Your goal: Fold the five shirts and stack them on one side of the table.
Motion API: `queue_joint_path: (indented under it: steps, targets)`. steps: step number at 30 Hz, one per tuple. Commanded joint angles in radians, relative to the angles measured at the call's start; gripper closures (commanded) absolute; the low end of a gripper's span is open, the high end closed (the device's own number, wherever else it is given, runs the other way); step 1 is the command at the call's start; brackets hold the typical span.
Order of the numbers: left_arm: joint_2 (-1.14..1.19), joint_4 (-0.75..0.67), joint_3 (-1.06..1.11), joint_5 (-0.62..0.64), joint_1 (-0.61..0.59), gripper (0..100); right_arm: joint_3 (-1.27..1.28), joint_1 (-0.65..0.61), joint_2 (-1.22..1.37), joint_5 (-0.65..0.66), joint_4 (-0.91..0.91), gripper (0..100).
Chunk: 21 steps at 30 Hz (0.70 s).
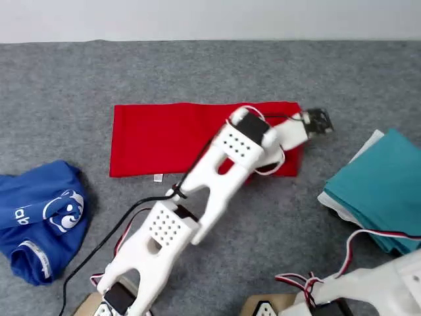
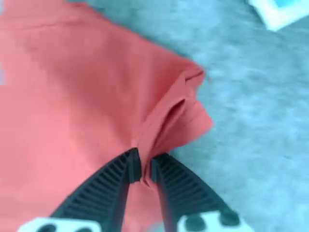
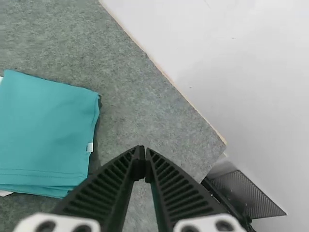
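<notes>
A red shirt (image 1: 171, 135) lies folded into a wide strip in the middle of the grey table. My left arm stretches across it to its right end, and my left gripper (image 2: 143, 166) is shut on a pinched fold of the red shirt (image 2: 72, 96) near that corner. A crumpled blue shirt (image 1: 43, 214) sits at the left edge. A folded teal shirt (image 1: 381, 187) tops a small stack at the right, seen too as the teal shirt (image 3: 43, 133) in the right wrist view. My right gripper (image 3: 142, 166) is shut on nothing, held above the table beside the stack.
The grey felt mat (image 1: 217, 72) covers the table. Its right edge (image 3: 164, 77) meets a white floor close to the teal stack. A white layer (image 1: 365, 151) peeks from under the teal shirt. My right arm's base (image 1: 368, 289) sits at the front right.
</notes>
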Motion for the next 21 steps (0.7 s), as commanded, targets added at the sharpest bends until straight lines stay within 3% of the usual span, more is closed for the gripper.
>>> queue_joint_path:
  steps: [1, 21]
  targets:
    - [-0.018, -0.061, -0.039, -0.003, -0.04, 95, -0.003, 0.028, -0.027, 0.012, 0.036, 98.8]
    - [0.083, -0.209, -0.045, -0.005, -0.161, 86, 0.032, 0.022, -0.09, 0.012, 0.038, 98.7]
